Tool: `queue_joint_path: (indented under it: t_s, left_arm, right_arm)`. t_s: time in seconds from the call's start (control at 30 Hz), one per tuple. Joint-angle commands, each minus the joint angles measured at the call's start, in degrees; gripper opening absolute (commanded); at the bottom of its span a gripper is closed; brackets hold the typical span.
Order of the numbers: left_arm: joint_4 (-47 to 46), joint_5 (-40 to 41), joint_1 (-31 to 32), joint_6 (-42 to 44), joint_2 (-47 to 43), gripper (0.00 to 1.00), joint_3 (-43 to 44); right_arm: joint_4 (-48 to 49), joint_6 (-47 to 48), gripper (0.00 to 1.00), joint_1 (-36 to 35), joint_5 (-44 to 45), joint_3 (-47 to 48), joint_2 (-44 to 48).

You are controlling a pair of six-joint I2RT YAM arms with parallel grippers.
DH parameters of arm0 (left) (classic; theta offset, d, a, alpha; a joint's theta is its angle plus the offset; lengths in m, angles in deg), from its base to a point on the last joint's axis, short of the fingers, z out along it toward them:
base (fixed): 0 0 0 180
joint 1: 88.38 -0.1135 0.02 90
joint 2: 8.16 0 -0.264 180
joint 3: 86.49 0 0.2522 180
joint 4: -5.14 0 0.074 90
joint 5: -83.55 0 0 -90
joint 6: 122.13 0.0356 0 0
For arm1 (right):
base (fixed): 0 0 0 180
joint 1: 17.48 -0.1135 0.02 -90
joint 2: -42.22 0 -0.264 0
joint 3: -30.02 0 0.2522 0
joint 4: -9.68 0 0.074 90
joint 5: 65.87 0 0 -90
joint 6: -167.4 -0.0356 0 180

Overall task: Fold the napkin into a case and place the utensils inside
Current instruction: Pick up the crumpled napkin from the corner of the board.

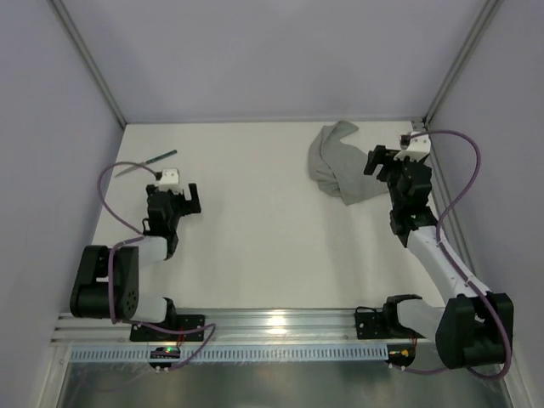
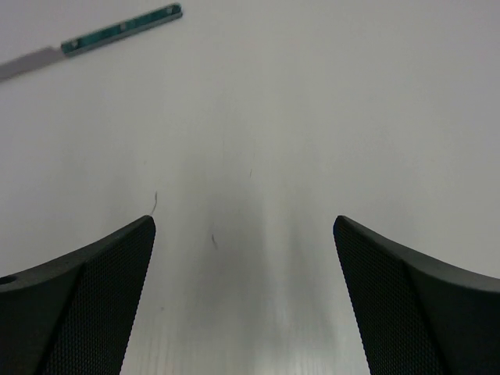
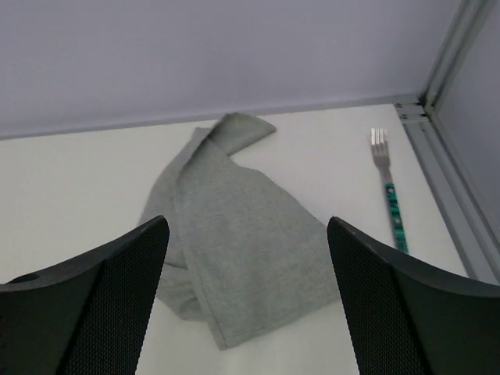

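Observation:
The grey napkin [image 1: 338, 163] lies crumpled and loosely folded over itself at the back right of the white table; it also shows in the right wrist view [image 3: 238, 234]. My right gripper [image 1: 379, 160] is open and empty, just right of the napkin and above it [image 3: 246, 223]. The fork [image 3: 389, 191], with a teal handle, lies to the napkin's right near the corner rail; in the top view my right arm hides it. The knife [image 1: 150, 161] lies at the back left and also shows in the left wrist view [image 2: 94, 37]. My left gripper [image 1: 190, 198] is open and empty over bare table [image 2: 244, 223], nearer than the knife.
Lilac walls with metal corner posts [image 1: 89, 64] close in the table on three sides. A metal rail [image 3: 449, 191] runs along the right edge beside the fork. The arm bases sit on a mounting rail [image 1: 272, 323] at the near edge.

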Motion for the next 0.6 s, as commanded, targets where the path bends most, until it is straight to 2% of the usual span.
queue_joint_path:
  t_s: [0.0,0.03,0.07,0.1,0.27,0.57]
  left_arm:
    - [33.1,-9.2,-0.7,9.0,-9.4,0.99,16.1]
    - [38.3,-9.9,-0.7,9.6,-10.3,0.99,19.5]
    - [47.0,-11.4,-0.7,10.3,-11.6,0.99,25.0]
    - [51.4,-12.4,-0.7,11.3,-12.0,0.99,27.3]
    - [71.0,-14.3,-0.7,15.7,-15.7,0.99,33.1]
    - [83.3,-14.8,-0.6,17.5,-25.4,0.99,33.6]
  right_arm:
    - [-23.5,-1.1,0.86,-6.6,3.2,7.7,-3.3]
    - [-26.6,0.9,0.86,-11.2,5.7,10.1,-4.9]
    - [-28.9,1.8,0.86,-13.0,9.8,11.2,-9.0]
    - [-33.2,2.0,0.86,-14.5,10.9,12.5,-11.5]
    - [-44.5,1.2,0.86,-16.7,16.0,22.8,-30.1]
    - [-45.5,3.7,0.82,-16.7,19.8,31.2,-43.6]
